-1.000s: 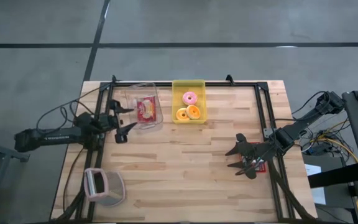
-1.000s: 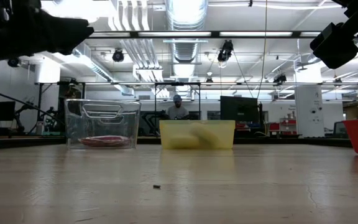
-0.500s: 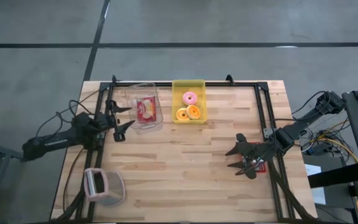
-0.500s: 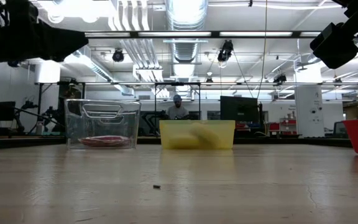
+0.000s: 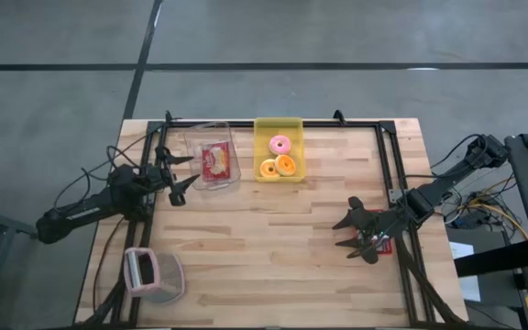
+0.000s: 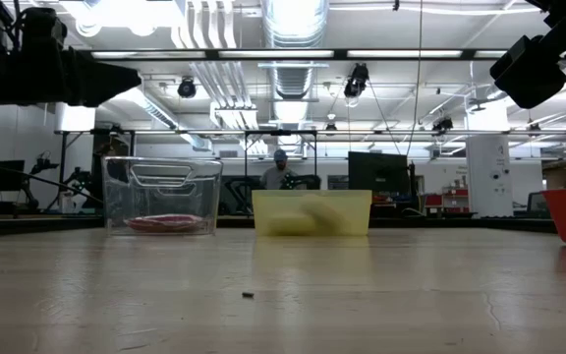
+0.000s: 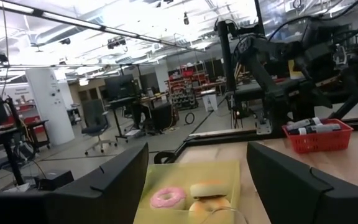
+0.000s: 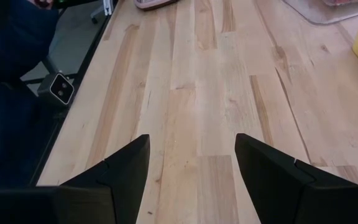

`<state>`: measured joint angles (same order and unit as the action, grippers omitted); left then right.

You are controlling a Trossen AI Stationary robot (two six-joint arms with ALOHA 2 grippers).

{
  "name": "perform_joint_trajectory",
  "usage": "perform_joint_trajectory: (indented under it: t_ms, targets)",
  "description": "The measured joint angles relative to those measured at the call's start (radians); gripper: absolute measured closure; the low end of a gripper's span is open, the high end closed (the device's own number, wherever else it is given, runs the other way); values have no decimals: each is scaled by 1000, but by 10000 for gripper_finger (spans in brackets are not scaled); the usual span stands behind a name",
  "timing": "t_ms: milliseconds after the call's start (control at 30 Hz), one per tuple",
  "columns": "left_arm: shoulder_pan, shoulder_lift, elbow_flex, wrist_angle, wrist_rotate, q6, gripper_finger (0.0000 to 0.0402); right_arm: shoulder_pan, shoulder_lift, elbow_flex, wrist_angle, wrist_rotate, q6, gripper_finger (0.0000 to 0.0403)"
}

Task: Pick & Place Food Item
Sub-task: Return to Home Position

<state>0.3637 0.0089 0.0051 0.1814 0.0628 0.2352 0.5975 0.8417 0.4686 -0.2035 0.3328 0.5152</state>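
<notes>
**Bag lies in the clear bin, both grippers empty**

The red popcorn bag (image 5: 215, 160) lies flat on the bottom of the clear bin (image 5: 228, 180), which stands at the far side of the table (image 5: 273, 275), left of the middle. Just to its right, with a clear gap between them, stands the yellow bin (image 5: 278, 123). Inside it are a pink donut (image 5: 280, 144) and two orange donuts (image 5: 277, 167).

The left gripper (image 5: 183, 176) hovers above the table just left of the clear bin and points toward it. Its fingers are spread wide and hold nothing. In the left wrist view the yellow bin with the donuts shows between the two fingers.

The right gripper (image 5: 344, 236) is at the right side of the table, nearer than the bins, and points to the left. Its fingers are also wide apart and empty. Beneath this arm, at the right edge, a red bin (image 5: 384, 245) is mostly hidden. In the left wrist view some small bottles lie in it.

A pink and grey container (image 5: 153, 275) stands at the near left corner, well apart from both grippers.
</notes>
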Motion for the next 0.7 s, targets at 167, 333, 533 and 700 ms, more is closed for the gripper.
perform_joint_trajectory:
  t_ms: [167, 333, 533, 700]
  targets:
    - [0, 5, 0, -28, 0, -3, 126, 0, 0, 0, 0, 0, 0, 170]
    - [0, 7, 0, -102, 0, -9, 126, 0, 0, 0, 0, 0, 0, 170]
    - [0, 9, 0, -118, 0, 46, 124, 0, 0, 0, 0, 0, 0, 170]
    - [0, 9, 0, -111, 0, 47, 124, 0, 0, 0, 8, 0, 0, 170]
